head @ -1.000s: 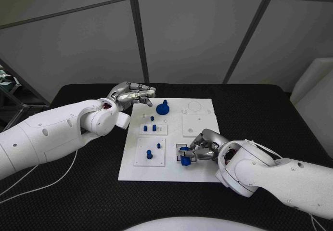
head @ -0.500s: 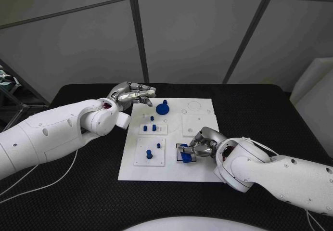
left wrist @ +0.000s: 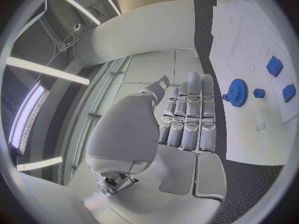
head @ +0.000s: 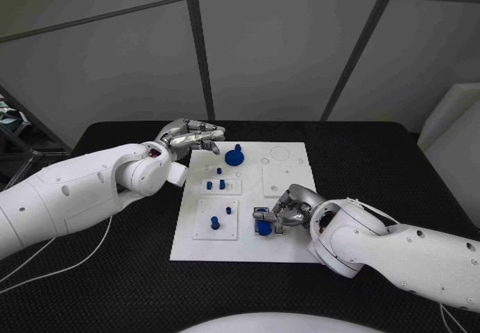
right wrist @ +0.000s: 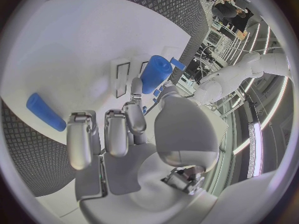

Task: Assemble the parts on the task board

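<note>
No readable writing turned up anywhere: the white task board (head: 285,201) carried no printed words or numbers that could be made out, the blue parts (head: 234,157) bore no marks, and the white arms and silver hands showed no brand or label at this moment.

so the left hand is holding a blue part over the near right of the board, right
Not quite: the right hand holds the blue part over the near right of the task board; its fingers pinch it in the right wrist view. The left hand holds nothing, as the head view shows.
</note>
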